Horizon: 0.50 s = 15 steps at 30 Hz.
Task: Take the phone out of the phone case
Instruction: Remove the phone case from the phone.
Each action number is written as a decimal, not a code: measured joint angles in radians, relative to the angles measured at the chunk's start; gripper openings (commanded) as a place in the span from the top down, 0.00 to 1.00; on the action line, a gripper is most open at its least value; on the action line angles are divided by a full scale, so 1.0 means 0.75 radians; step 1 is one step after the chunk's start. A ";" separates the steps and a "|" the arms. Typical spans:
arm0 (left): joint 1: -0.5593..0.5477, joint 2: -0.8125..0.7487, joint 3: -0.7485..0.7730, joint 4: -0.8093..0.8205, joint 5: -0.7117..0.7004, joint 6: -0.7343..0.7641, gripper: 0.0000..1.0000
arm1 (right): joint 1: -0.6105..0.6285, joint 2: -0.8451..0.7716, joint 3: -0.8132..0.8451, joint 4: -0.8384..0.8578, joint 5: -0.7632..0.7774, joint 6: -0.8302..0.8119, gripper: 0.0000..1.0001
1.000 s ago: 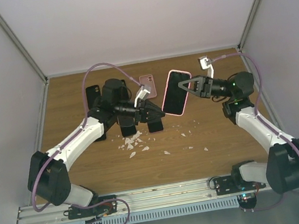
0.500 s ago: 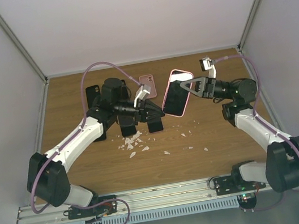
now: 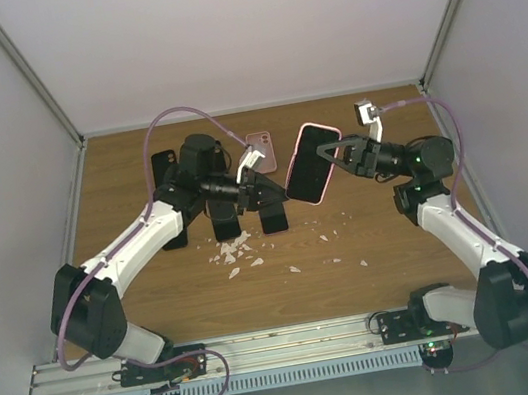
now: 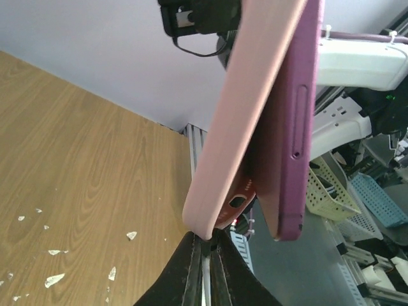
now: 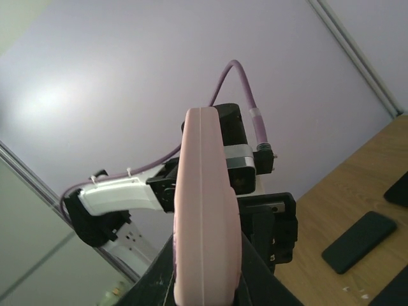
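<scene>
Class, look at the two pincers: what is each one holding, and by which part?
Both hold the pink phone case, raised: the left pincer pinches its peeled-back corner lip, the right pincer grips the opposite edge.

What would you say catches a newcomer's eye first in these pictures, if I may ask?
The pale pink phone case held up in the air between the two arms draws the eye first, with the left hand pinching its lower end and the right hand its upper side. In the left wrist view, the magenta phone stands partly lifted out of it at one end. Below, white scraps litter the wooden table.
</scene>
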 measured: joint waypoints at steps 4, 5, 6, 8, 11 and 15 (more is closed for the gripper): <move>0.008 0.018 0.003 -0.006 0.002 -0.048 0.77 | 0.028 -0.040 0.042 -0.230 -0.002 -0.233 1.00; 0.012 0.024 0.008 -0.010 0.003 -0.064 0.74 | 0.036 -0.045 0.054 -0.287 -0.001 -0.291 1.00; 0.016 0.030 0.014 -0.011 0.003 -0.075 0.70 | 0.045 -0.050 0.069 -0.345 -0.001 -0.347 0.99; 0.022 0.041 0.031 -0.009 -0.002 -0.091 0.66 | 0.071 -0.056 0.103 -0.475 -0.001 -0.464 0.99; 0.038 0.047 0.048 -0.007 -0.003 -0.094 0.59 | 0.097 -0.060 0.170 -0.669 0.010 -0.643 1.00; 0.052 0.061 0.089 -0.015 0.011 -0.080 0.54 | 0.122 -0.069 0.218 -0.805 0.012 -0.793 1.00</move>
